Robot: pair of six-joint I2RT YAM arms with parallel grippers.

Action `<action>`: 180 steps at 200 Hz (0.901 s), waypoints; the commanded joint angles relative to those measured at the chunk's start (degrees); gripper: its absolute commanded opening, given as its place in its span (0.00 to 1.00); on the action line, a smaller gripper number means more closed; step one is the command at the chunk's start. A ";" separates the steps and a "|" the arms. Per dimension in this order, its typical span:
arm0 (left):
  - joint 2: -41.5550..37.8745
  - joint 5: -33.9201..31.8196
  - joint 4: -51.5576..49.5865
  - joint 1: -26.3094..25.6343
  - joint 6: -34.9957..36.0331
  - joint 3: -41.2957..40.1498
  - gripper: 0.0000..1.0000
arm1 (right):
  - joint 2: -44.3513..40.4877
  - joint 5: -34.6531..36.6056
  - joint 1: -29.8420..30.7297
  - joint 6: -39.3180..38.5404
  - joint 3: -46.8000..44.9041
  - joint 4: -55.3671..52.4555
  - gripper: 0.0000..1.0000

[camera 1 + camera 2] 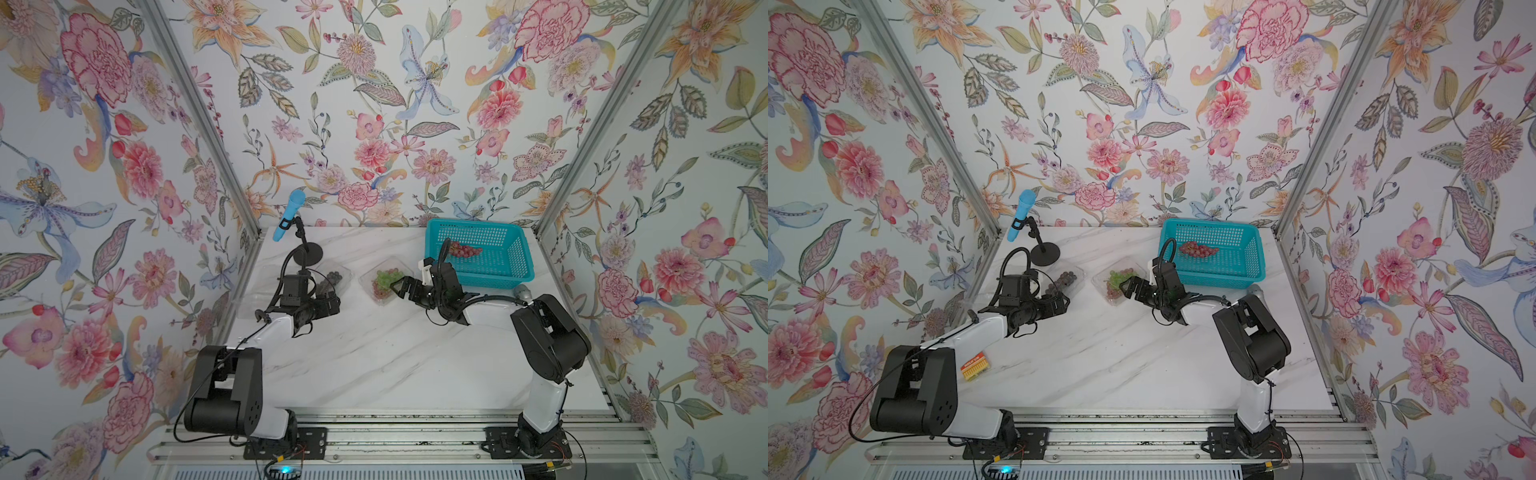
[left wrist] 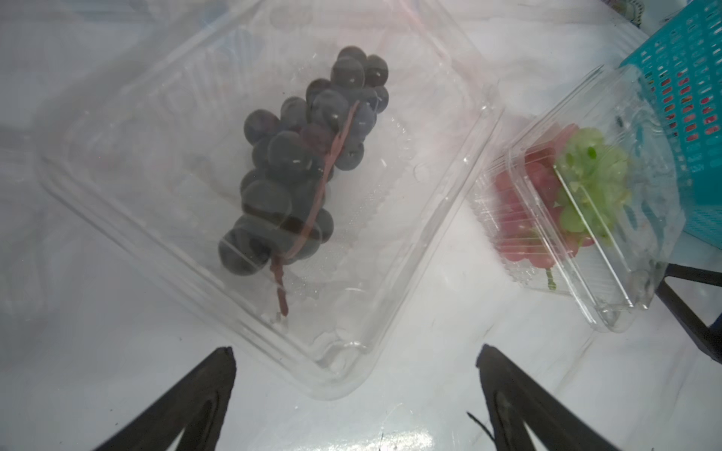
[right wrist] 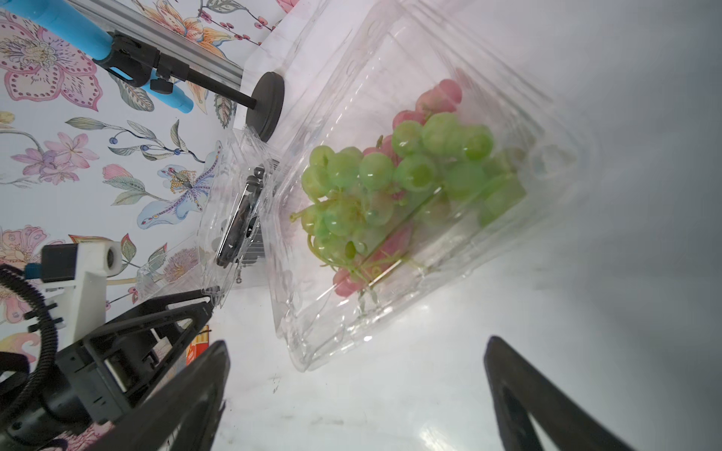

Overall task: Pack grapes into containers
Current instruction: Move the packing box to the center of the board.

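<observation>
Currently both pairs of fingers stand wide apart and empty: my left gripper (image 2: 355, 351) hangs over the left clamshell (image 2: 156, 117) holding the dark bunch (image 2: 297, 168), my right gripper (image 3: 357, 343) sits just beside the right clamshell (image 3: 508, 97), where green grapes (image 3: 394, 175) lie on red ones. 1 red bunch (image 1: 467, 250) lies in the teal basket (image 1: 490, 276); I judge it is next. I would raise the right arm clear of the thin plastic, drop inside the basket walls, and pinch softly near the stem

White arms (image 1: 274, 332), black joints (image 1: 226, 386), ribbed cables (image 1: 286, 266), black left pincer (image 2: 354, 348) and right pincer (image 3: 357, 340)
</observation>
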 commanded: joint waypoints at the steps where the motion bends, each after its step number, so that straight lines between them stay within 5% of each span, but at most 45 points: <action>1: 2.58 0.50 2.62 -0.68 -0.34 2.90 1.00 | 2.36 -1.27 -0.20 0.95 2.51 0.64 1.00; 132: 24.58 -1.53 4.11 -5.09 -1.28 28.68 1.00 | 10.74 0.32 -0.65 5.30 12.67 -0.58 1.00; 180: 24.83 -3.44 1.63 -5.81 0.07 31.48 1.00 | 14.54 0.78 -0.58 11.59 16.51 2.24 1.00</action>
